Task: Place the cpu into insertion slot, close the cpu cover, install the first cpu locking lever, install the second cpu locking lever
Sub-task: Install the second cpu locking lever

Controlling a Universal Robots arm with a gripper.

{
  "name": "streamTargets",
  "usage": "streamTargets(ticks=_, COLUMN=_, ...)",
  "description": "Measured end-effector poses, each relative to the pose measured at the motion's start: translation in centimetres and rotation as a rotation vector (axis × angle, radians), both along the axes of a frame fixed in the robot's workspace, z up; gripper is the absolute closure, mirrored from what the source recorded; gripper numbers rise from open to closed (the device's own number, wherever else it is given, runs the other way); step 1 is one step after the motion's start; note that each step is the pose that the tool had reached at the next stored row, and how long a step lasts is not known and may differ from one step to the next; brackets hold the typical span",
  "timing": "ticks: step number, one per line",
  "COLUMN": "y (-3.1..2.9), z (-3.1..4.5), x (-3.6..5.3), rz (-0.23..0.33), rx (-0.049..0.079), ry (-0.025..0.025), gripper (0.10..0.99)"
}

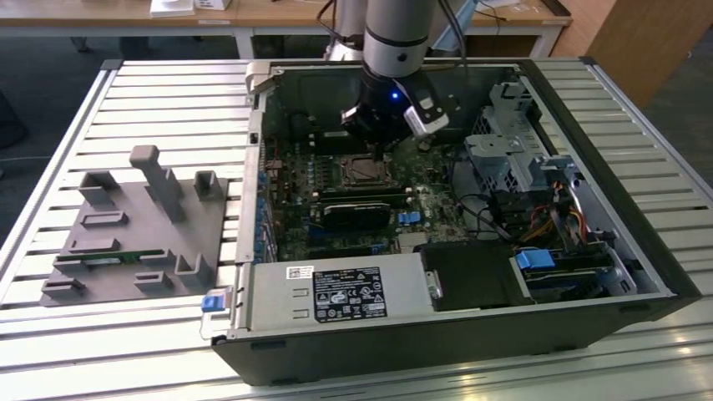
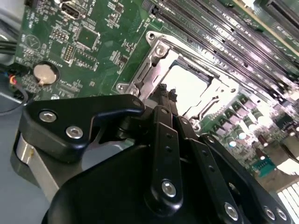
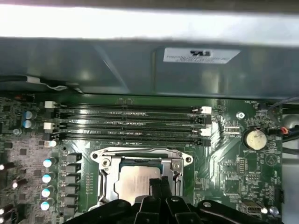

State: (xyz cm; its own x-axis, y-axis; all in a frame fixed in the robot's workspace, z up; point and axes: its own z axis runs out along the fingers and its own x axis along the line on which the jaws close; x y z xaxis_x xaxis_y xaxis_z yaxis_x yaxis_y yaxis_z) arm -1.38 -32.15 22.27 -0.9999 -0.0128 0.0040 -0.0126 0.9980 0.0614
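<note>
The cpu (image 3: 132, 181) lies in the insertion slot (image 1: 362, 171) on the green motherboard, its dull silver top (image 2: 187, 84) showing. The cpu cover (image 3: 135, 155) lies flat around it, with the chip visible through its square window. My gripper (image 3: 160, 185) hangs just above the socket's edge, and its black fingers (image 2: 164, 100) are pressed together, shut on nothing. In the exterior view the gripper (image 1: 376, 140) sits inside the open computer case, just behind the socket. The locking levers are not clearly distinguishable beside the frame.
Long black memory slots (image 3: 131, 122) run beside the socket, near the case wall. A coin battery (image 3: 255, 138) sits on the board. A power supply (image 1: 334, 296), cables and drive cage (image 1: 513, 142) crowd the case. A grey fixture block (image 1: 134, 234) stands on the slatted table at the exterior view's left.
</note>
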Motion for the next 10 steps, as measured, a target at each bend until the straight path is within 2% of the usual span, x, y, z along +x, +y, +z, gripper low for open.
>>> streamTargets(ticks=3, y=0.0, z=0.3, x=0.0, rz=0.0, rx=0.0, ry=-0.0001, gripper=0.98)
streamTargets(ticks=5, y=-0.25, z=0.3, x=0.01, rz=0.0, rx=0.0, ry=-0.0001, gripper=0.98)
streamTargets(ticks=10, y=-1.61, z=0.31, x=0.0, rz=0.0, rx=0.0, ry=-0.0001, gripper=0.98)
